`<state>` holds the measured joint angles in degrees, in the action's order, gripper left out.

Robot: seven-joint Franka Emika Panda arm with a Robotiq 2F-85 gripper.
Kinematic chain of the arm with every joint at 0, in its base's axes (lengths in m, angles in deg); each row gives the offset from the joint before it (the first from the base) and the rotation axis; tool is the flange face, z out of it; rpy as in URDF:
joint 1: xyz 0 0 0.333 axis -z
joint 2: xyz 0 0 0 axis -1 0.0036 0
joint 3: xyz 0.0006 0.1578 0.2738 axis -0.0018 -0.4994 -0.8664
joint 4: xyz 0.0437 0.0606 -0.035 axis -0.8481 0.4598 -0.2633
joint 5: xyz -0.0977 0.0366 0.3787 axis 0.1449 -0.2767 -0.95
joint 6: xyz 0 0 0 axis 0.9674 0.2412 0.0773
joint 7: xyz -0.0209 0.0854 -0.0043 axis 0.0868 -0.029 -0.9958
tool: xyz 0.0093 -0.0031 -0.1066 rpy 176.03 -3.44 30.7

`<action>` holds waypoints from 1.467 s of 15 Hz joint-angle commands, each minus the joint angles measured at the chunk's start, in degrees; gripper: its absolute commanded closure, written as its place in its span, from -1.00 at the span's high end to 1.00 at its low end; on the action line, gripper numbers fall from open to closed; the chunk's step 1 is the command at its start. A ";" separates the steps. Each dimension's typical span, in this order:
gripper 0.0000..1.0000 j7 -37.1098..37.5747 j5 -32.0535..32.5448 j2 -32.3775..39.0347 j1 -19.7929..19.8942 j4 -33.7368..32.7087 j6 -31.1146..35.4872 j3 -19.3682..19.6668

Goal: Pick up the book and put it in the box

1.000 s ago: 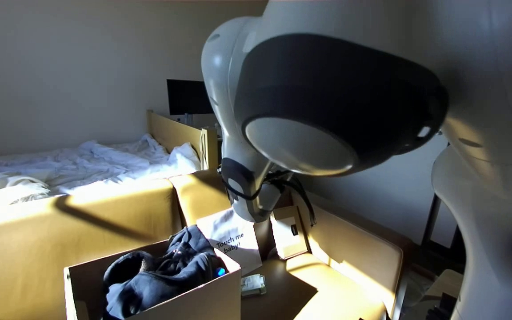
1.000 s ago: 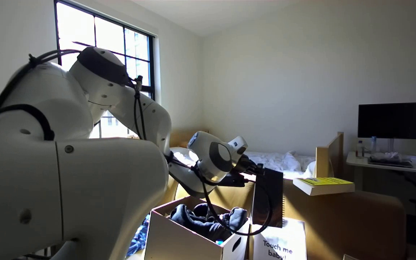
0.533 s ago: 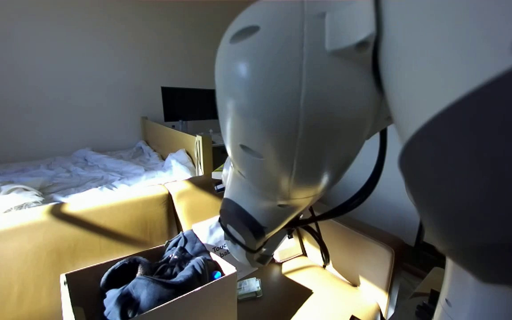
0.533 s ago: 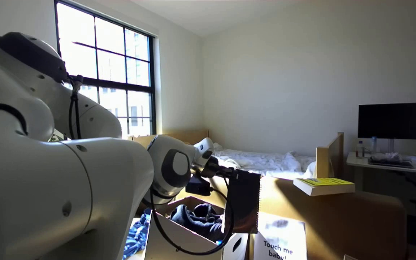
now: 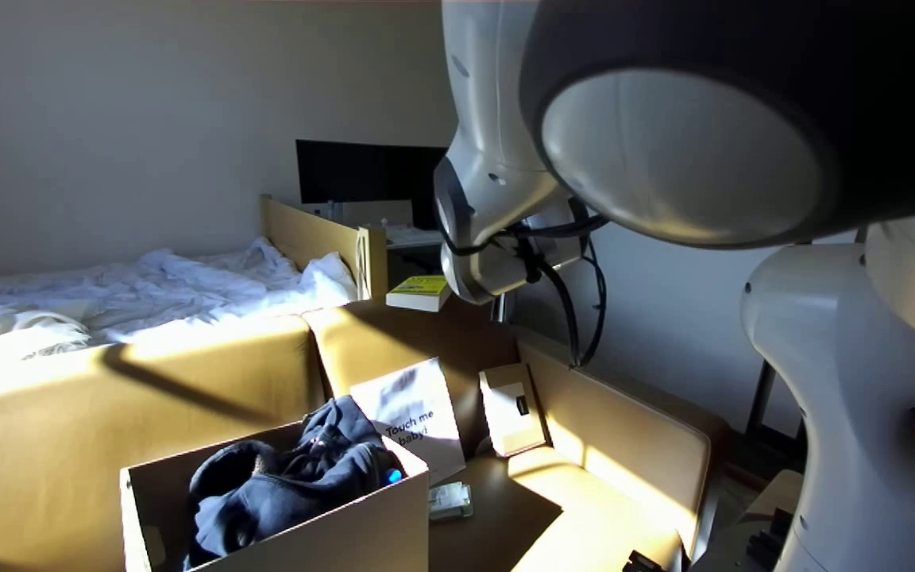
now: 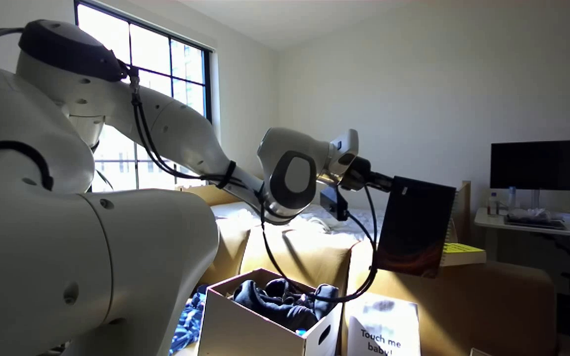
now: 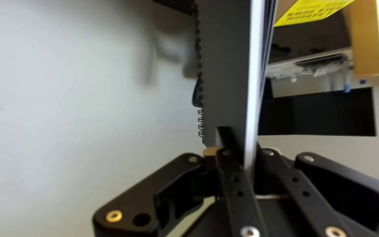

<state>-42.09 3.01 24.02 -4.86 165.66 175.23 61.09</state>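
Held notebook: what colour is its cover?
Notebook cover: mostly black, with reddish streaks toward the bottom; best seen in an exterior view.

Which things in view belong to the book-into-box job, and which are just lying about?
Job:
Black spiral notebook, apparently the book
Gripper, closed on it
Open box, notebook not yet in

Just lying about:
Dark clothing, inside the box
Yellow-covered book, on the sofa back
White "Touch me baby!" item
Monitor
Bedding

A black-framed window (image 6: pixel 166 54) is set in a pale wall (image 6: pixel 245 109). Sunlight falls in patches across the tan sofa (image 5: pixel 211 373) (its seat (image 5: pixel 505 508) is partly shadowed). Behind the sofa stand a wooden-ended bed (image 5: pixel 310 230) and a white desk (image 6: pixel 490 223).
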 commanded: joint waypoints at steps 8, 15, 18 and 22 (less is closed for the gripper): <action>-0.95 -7.60 8.68 -20.17 36.42 -24.21 -1.00 -18.89; -0.95 -2.18 25.77 -26.82 55.39 -20.88 7.75 -51.51; -0.95 -4.00 35.92 -29.75 65.17 -17.35 10.68 -63.88; -0.95 -13.30 42.94 -40.30 72.20 -7.24 7.42 -72.16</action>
<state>-51.58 37.49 -4.98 64.05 147.80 183.51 -8.47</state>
